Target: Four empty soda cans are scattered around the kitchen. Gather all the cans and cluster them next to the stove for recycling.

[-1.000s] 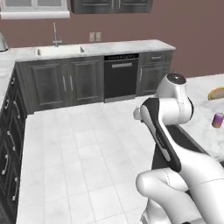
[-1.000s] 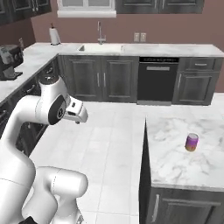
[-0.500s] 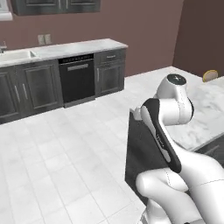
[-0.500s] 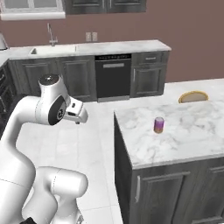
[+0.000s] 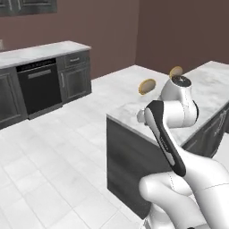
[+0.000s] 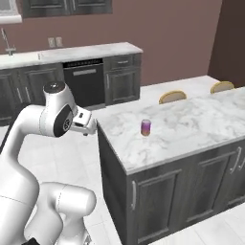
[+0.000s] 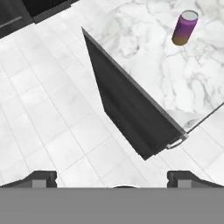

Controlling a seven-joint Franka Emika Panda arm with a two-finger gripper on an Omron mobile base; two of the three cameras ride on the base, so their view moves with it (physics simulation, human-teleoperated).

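Gripper (image 7: 112, 177) spread wide, nothing between the tips, which sit far apart at the bottom of the hand view; it hangs over the white tile floor (image 7: 48, 109), looking down past the island's near corner. In the right base view the hand sits just left of the island (image 6: 191, 129), at about countertop height, arm folded with the elbow up. 1 purple can (image 6: 146, 128) stands upright on the marble island top, silver lid up, lower part shading to orange; it's in from the corner nearest the hand, not touching anything, well apart from the gripper. Hand view shows the same can (image 7: 184, 28) at upper right, on the marble, with the dark end panel of the island (image 7: 131, 113) between it and the tips. In the left base view the arm (image 5: 172, 120) covers much of the island top (image 5: 129, 112), so can't tell the can's spot from there. 2 tan stool backs (image 6: 172, 96) poke up behind the island's far edge. Back wall has dark cabinets (image 6: 122, 83) under a marble counter (image 6: 81, 51), with a black dishwasher (image 6: 86, 85) set in; faucet (image 6: 5, 42) at far left of that counter.
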